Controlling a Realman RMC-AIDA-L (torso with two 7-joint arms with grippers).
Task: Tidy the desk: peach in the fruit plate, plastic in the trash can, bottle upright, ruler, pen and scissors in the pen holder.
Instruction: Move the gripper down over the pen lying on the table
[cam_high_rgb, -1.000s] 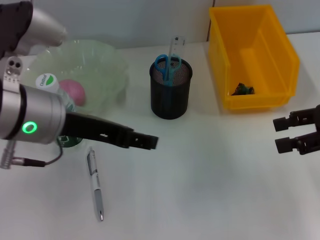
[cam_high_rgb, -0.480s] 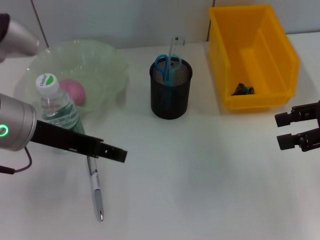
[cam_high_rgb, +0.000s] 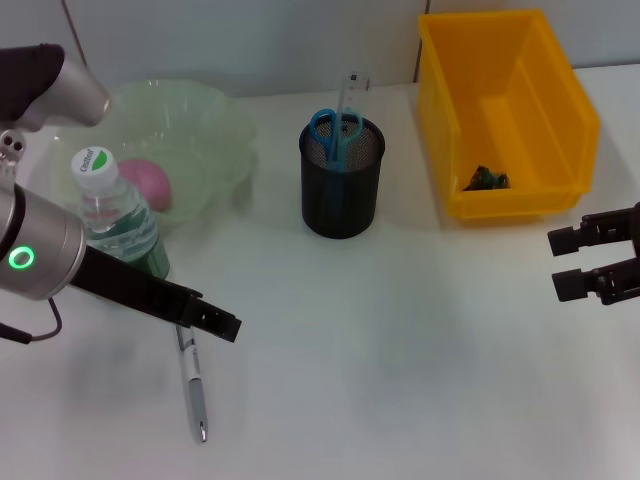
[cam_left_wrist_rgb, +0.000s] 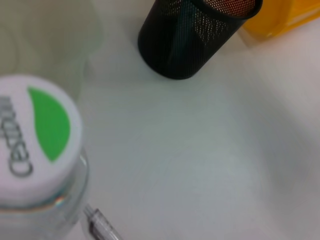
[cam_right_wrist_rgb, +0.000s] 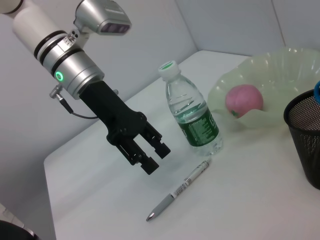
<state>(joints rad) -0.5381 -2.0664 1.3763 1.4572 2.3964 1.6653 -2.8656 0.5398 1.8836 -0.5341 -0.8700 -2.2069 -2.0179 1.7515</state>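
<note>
Head view: left gripper (cam_high_rgb: 222, 325) hangs above the pen (cam_high_rgb: 194, 378), jaws apart and holding nothing.

Bottle (cam_high_rgb: 118, 216) stands upright just beside the plate (cam_high_rgb: 215, 120), which holds the peach (cam_high_rgb: 148, 183). Pen lies flat on the table (cam_high_rgb: 400, 380), near the bottle's base. Scissors (cam_high_rgb: 335, 130) and ruler (cam_high_rgb: 350, 90) stand in the holder (cam_high_rgb: 341, 190). Plastic (cam_high_rgb: 485, 180) sits in the yellow bin (cam_high_rgb: 560, 110). Right gripper (cam_high_rgb: 562, 264) hovers well apart at the table's right edge, jaws apart.

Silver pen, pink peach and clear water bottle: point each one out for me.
Silver pen (cam_high_rgb: 193, 378), head view, mid-barrel.
Pink peach (cam_high_rgb: 148, 184), head view, visible side.
Clear water bottle (cam_right_wrist_rgb: 192, 117), right wrist view, green label.
</note>
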